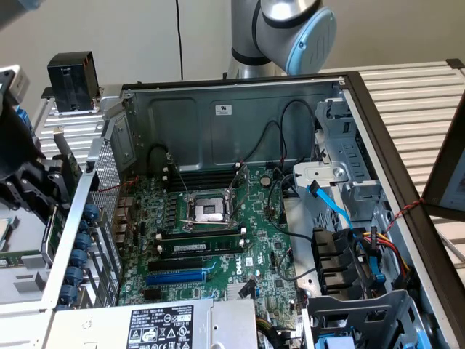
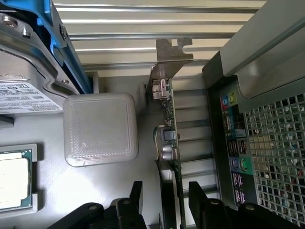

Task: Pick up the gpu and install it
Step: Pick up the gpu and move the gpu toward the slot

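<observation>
Standing gpu (image 2: 169, 129): is being shown edge-on in the wrist view, upright on its thin edge outside the computer case, just beside the rear port panel (image 2: 232, 143).
Gpu long axis: is being presented in line with the gripper's reach, with the metal bracket (image 2: 172, 52) at the far end and the near end between the fingers.
Gripper (image 2: 167, 193): is being positioned astride the card's near end, one finger facing each flat side; whether they touch cannot be told.
Jaws: are being held wide apart, released, with nothing clasped.
Neighbours: a pale square block (image 2: 100, 129) and a processor chip (image 2: 14, 176) are being seen on the card's side away from the case, apart from it.
Work as it stands: the card is being flanked, judged not yet gripped or lifted.
</observation>
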`<state>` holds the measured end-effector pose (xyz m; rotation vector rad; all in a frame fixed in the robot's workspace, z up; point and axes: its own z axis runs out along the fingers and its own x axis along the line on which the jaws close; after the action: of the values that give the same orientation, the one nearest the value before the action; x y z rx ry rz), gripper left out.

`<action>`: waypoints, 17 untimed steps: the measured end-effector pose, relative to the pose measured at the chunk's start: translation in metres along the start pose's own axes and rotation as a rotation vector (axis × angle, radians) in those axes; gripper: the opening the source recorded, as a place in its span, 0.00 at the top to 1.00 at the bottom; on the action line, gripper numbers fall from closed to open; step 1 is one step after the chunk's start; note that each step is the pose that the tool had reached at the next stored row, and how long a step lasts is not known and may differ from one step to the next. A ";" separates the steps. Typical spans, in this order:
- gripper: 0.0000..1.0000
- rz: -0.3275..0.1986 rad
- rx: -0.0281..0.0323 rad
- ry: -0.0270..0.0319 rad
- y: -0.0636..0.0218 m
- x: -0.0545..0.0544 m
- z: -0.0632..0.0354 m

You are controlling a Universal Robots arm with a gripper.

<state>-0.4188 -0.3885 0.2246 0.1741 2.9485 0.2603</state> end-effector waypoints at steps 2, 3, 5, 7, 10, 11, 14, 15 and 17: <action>0.49 0.000 0.0013 -0.0002 0.0002 -0.001 0.0006; 0.49 0.000 0.0017 -0.0002 0.0003 -0.001 0.0009; 0.49 0.000 0.0022 -0.0002 0.0003 -0.002 0.0013; 0.49 -0.001 0.0039 -0.0002 0.0003 -0.002 0.0016; 0.49 -0.001 0.0049 -0.0003 0.0003 -0.002 0.0018; 0.51 -0.001 0.0053 -0.0005 0.0003 -0.002 0.0018; 0.59 -0.001 0.0059 -0.0005 0.0004 -0.003 0.0021; 0.59 -0.001 0.0059 -0.0006 0.0004 -0.003 0.0023; 0.59 -0.001 0.0061 -0.0004 0.0003 -0.003 0.0025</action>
<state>-0.4152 -0.3883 0.2228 0.1734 2.9492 0.2511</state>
